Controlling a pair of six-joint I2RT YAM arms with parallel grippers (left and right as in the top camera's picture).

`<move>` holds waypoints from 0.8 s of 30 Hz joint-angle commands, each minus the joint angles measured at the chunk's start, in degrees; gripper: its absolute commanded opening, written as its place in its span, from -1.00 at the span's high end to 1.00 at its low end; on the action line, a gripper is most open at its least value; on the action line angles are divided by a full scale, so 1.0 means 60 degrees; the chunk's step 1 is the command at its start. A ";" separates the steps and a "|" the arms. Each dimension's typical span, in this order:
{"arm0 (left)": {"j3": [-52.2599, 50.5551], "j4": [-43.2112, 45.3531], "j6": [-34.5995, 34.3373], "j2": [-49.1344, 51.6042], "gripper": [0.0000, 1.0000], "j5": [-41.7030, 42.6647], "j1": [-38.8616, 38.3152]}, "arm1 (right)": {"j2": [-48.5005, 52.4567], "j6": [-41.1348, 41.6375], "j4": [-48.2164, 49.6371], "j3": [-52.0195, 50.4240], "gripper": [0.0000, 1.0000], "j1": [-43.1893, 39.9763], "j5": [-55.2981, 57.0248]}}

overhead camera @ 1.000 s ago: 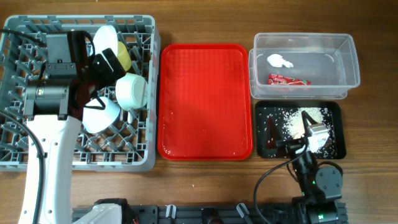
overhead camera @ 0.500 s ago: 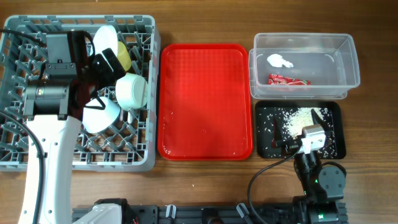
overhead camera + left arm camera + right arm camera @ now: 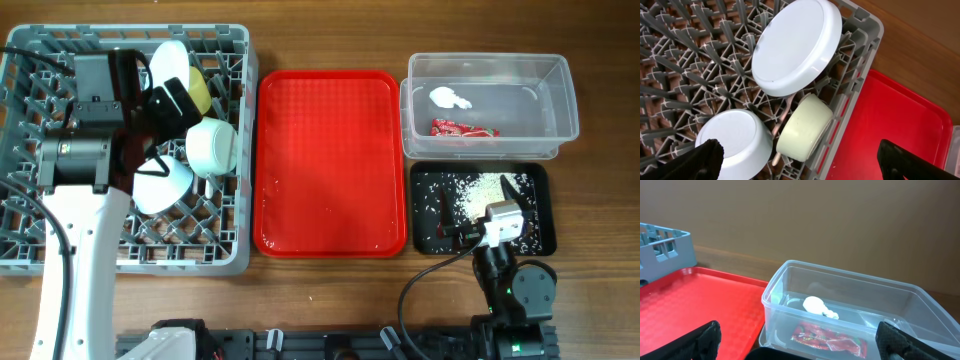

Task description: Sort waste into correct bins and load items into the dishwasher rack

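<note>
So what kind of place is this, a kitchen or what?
Probably a mock dish-return station on a wooden table, not a real kitchen: a grey dishwasher rack holding bowls, a red serving tray beside it, and a clear tub and black tray holding waste.

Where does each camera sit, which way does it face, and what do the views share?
Overhead: fixed above the table, facing straight down on dishwasher rack, red serving tray, clear tub and black tray; left arm over the rack, right arm at the near edge.
Left wrist: above the rack, facing down on pale dishes; its open jaws at the bottom corners.
Right wrist: low, facing level at the tub holding tissue and wrapper; its open jaws at the bottom corners.
Shared: the red serving tray shows in all three.
</note>
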 commanded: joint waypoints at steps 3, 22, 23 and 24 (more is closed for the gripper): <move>-0.0036 -0.0044 -0.0062 -0.2714 -1.00 0.0076 0.0007 | -0.0076 -0.0127 0.0051 -0.0011 -1.00 -0.0047 -0.0113; -1.2356 0.9908 -0.0018 -1.2630 -1.00 0.1949 0.0033 | -0.0076 -0.0124 0.0051 -0.0011 -0.99 -0.0047 -0.0117; -1.2648 0.9890 -0.0011 -1.2630 -1.00 0.1942 0.0033 | -0.0076 -0.0124 0.0051 -0.0011 -0.99 -0.0047 -0.0117; -1.2826 0.9879 0.0036 -1.2630 -1.00 0.1942 0.0033 | -0.0076 -0.0131 0.0047 -0.0011 -1.00 -0.0047 -0.0113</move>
